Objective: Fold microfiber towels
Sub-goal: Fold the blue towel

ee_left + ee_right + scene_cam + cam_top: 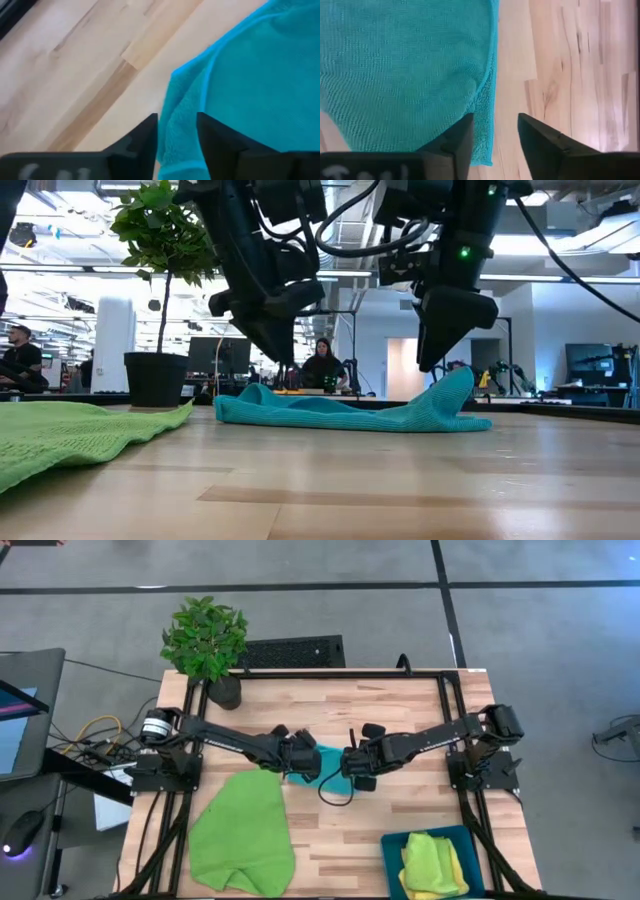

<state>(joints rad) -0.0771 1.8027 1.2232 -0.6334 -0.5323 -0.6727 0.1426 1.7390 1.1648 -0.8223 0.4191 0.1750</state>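
The turquoise towel (331, 770) lies bunched at the middle of the table, between my two grippers. In the low view (340, 415) its right end stands up in a peak (458, 385). My left gripper (305, 758) is open just above the towel's left end, with a towel edge (177, 145) between its fingers. My right gripper (352, 768) is open at the right end, with a towel corner (482, 150) between its fingers and bare wood beside the corner. One lime green towel (245, 835) lies spread out at the near left. Another green towel (425, 855) and the yellow towel (455, 872) lie in a tray.
A blue tray (392, 845) stands at the near right corner. A potted plant (207, 640) stands at the far left corner. A black frame runs along the table's edges. People sit in the room behind the table (322, 365). Bare wood shows between the green towel and the tray.
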